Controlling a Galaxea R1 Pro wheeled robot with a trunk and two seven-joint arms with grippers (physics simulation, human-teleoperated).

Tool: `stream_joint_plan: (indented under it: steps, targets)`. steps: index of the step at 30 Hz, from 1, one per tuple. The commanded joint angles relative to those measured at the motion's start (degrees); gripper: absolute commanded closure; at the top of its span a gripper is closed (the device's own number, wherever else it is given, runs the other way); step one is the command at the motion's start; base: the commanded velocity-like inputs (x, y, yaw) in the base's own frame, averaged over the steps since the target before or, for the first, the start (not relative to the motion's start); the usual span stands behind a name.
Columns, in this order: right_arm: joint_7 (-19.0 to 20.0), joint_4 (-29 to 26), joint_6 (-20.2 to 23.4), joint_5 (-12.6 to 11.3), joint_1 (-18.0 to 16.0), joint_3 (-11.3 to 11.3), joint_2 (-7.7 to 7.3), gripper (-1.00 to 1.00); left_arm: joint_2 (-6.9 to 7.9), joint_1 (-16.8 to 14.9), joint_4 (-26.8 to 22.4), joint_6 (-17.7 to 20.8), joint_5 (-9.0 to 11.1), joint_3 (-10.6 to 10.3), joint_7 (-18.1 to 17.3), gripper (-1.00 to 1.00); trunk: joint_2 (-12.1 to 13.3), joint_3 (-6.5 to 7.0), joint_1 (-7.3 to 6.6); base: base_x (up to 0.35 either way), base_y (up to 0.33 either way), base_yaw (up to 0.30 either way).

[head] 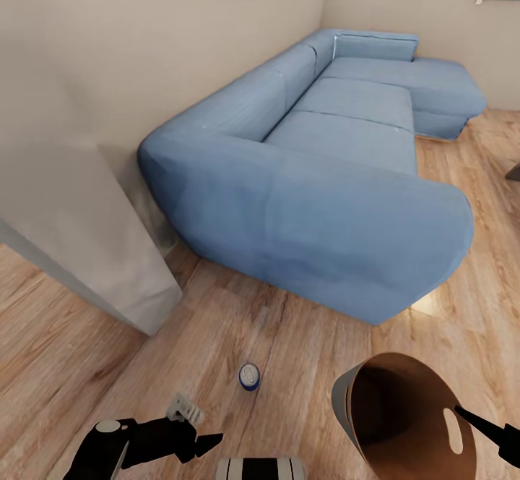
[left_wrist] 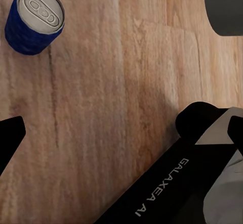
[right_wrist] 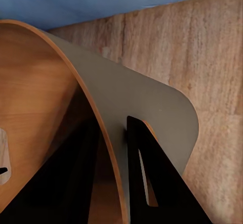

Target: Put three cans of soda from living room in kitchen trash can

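Pinching the rim of the trash can (right_wrist: pixel 142 102), the right gripper (right_wrist: pixel 109 148) has one finger against the wood-toned inside and the other against the grey outside wall, so the bin hangs tilted in the air with its mouth turned toward the robot; in the head view the bin (head: pixel 404 411) sits low at the right, its brown interior showing nothing in the part that can be seen, with the slot handle near the rim; the left gripper (head: pixel 189 428) hovers low over the light wood floor (head: pixel 303 335), and from the left wrist camera both dark fingertips and the arm's body are clear, so I can tell that its jaws are spread; it holds nothing visible; the blue soda can (left_wrist: pixel 34 20) stands upright on the floor, silver top up, near the left gripper but apart from it; in the head view that can (head: pixel 249 376) lies between gripper and blue sofa (head: pixel 325 176); by my reading the task is at an early stage: the bin has been carried to the cans, the blue one is not yet picked up, and the two orange cans have yet to be found.
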Motion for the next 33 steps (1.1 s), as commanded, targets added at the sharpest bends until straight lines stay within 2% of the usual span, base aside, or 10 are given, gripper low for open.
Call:
stream_joint_plan:
  steps: [1,6,7,12,18,22,25,29,33]
  targets:
    - [0.1,0.0,0.8,-0.9,0.0,0.0,0.0,1.0,-0.01,0.0,0.0,0.0,0.0,0.0,0.0,-1.0,0.0,0.0,0.0,0.0,0.0,0.0]
    - [0.1,0.0,0.8,-0.9,0.0,0.0,0.0,1.0,-0.01,0.0,0.0,0.0,0.0,0.0,0.0,-1.0,0.0,-0.01,0.0,0.0,0.0,0.0]
    - [0.0,0.0,0.0,0.3,0.1,-0.3,0.33,1.0,0.12,-0.1,-0.2,-0.3,0.2,-0.2,-0.2,-1.0,0.0,-0.01,0.0,0.0,0.0,0.0]
    - [0.0,0.0,-2.4,3.4,0.0,-0.3,0.46,1.0,0.14,-0.1,-0.1,-0.8,0.2,-0.2,-0.2,-1.0,0.0,-0.01,0.0,0.0,0.0,0.0]
    - [0.5,0.0,-5.2,6.0,-0.1,-2.4,-1.16,1.0,0.08,-0.1,-2.1,1.2,1.7,1.7,-0.5,-1.0,0.0,-0.01,0.0,0.0,0.0,0.0]
    - [0.7,0.0,-6.9,7.2,-0.1,-3.8,-1.31,1.0,0.06,-0.1,-3.4,2.4,1.8,3.0,-0.6,-1.0,0.0,-0.01,0.0,0.0,0.0,0.0]
    - [0.7,0.0,-7.9,8.0,-0.1,-4.8,-1.31,1.0,0.04,-0.1,-4.3,2.5,1.8,3.2,-0.6,-1.0,0.0,-0.01,0.0,0.0,0.0,0.0]
    - [0.7,0.0,-9.0,8.9,-0.1,-4.8,-1.32,1.0,0.07,-0.1,-5.6,2.5,1.7,3.2,-0.6,-1.0,0.0,-0.01,0.0,0.0,0.0,0.0]
    - [0.7,0.0,-9.5,9.6,-0.1,-4.8,-1.27,1.0,0.07,-0.1,-5.8,2.5,1.6,3.2,-0.5,-1.0,-1.6,-0.73,0.88,0.0,0.0,0.0]
